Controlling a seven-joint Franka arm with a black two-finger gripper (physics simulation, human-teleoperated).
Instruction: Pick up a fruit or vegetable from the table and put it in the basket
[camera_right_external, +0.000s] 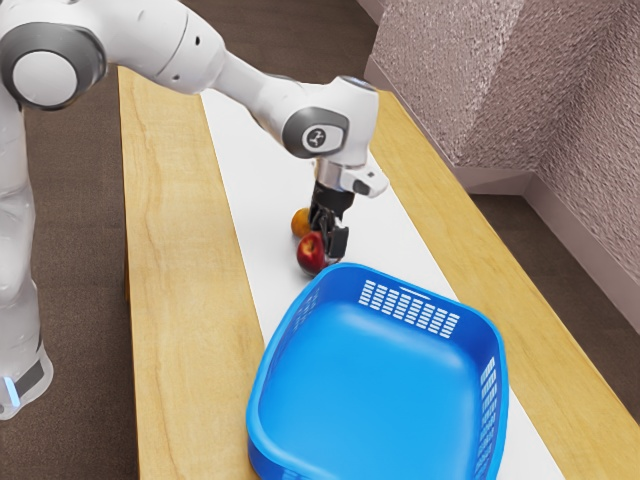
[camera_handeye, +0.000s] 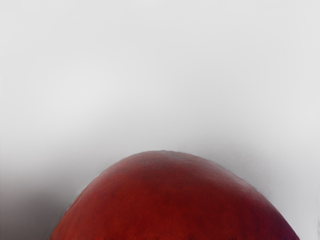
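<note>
Between orange (camera_right_external: 299, 222) and basket (camera_right_external: 262, 400), apple (camera_right_external: 310, 254) crowds the gripper (camera_right_external: 329, 244), whose grip I can't tell.

Displays rough, pinkish-grey walls (camera_right_external: 440, 90) at the exterior view's right, with plain skirting (camera_right_external: 500, 181) below. Includes dark brown floor (camera_right_external: 75, 260) around light wood table (camera_right_external: 180, 300) bearing lengthwise white strip (camera_right_external: 250, 170).

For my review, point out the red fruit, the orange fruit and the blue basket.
Red fruit (camera_right_external: 310, 255): exterior view, middle of its visible side.
Orange fruit (camera_right_external: 299, 223): exterior view, on its uncovered part.
Blue basket (camera_right_external: 370, 400): exterior view, on its bare inner floor.
</note>
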